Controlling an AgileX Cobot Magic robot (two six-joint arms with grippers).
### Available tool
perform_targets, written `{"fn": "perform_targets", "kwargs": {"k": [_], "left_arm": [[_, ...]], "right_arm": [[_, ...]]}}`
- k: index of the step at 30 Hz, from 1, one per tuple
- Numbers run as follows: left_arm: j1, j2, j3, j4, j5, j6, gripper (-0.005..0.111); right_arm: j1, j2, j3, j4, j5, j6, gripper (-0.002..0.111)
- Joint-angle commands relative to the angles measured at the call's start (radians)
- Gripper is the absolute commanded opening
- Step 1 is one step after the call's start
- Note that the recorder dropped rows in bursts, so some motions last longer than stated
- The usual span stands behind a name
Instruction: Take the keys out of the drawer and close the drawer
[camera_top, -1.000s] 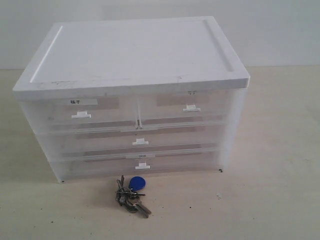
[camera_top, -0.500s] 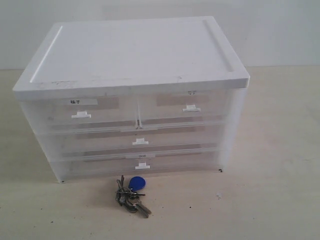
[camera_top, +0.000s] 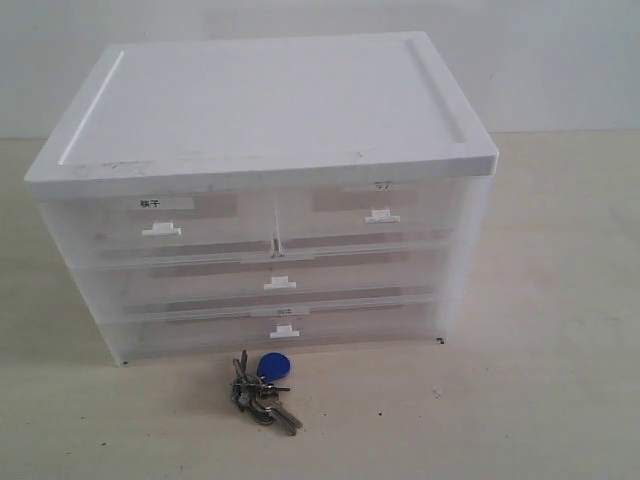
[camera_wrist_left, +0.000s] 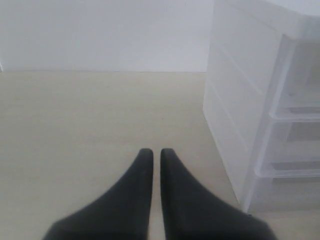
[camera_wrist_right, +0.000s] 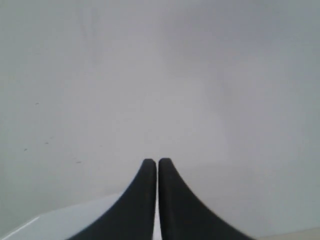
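The keys, dull silver on a ring with a blue oval fob, lie on the table just in front of the drawer cabinet. All drawers of the translucent white cabinet sit flush and closed, each with a small white handle. Neither arm shows in the exterior view. In the left wrist view my left gripper is shut and empty above the bare table, with the cabinet's side close by. In the right wrist view my right gripper is shut and empty, facing a plain white wall.
The cabinet has a flat white lid with a raised rim. The beige table runs around it on both sides and in front. A white wall stands behind.
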Motion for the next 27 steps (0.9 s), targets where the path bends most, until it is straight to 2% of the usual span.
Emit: {"fn": "perform_targets", "kwargs": {"k": [1, 5, 6, 9, 13, 23, 27], "left_arm": [[0.003, -0.003, 0.004, -0.004, -0.004, 0.003, 0.005], [0.003, -0.003, 0.004, -0.004, -0.004, 0.003, 0.005], [0.003, -0.003, 0.004, -0.004, -0.004, 0.003, 0.005], [0.003, -0.003, 0.004, -0.004, -0.004, 0.003, 0.005], [0.003, -0.003, 0.004, -0.004, -0.004, 0.003, 0.005], [0.003, -0.003, 0.004, -0.004, -0.004, 0.003, 0.005], [0.003, -0.003, 0.004, -0.004, -0.004, 0.003, 0.005]], "right_arm": [[-0.137, -0.006, 0.024, 0.207, -0.001, -0.161, 0.000], [-0.181, -0.006, 0.049, 0.210, 0.014, -0.248, 0.000], [-0.181, -0.006, 0.049, 0.213, 0.105, -0.303, 0.000], [-0.181, -0.006, 0.049, 0.217, 0.223, -0.433, 0.000], [-0.181, -0.006, 0.049, 0.217, 0.321, -0.587, 0.000], [-0.181, -0.006, 0.049, 0.217, 0.629, -0.640, 0.000], [-0.181, -0.006, 0.049, 0.217, 0.631, -0.650, 0.000]]}}
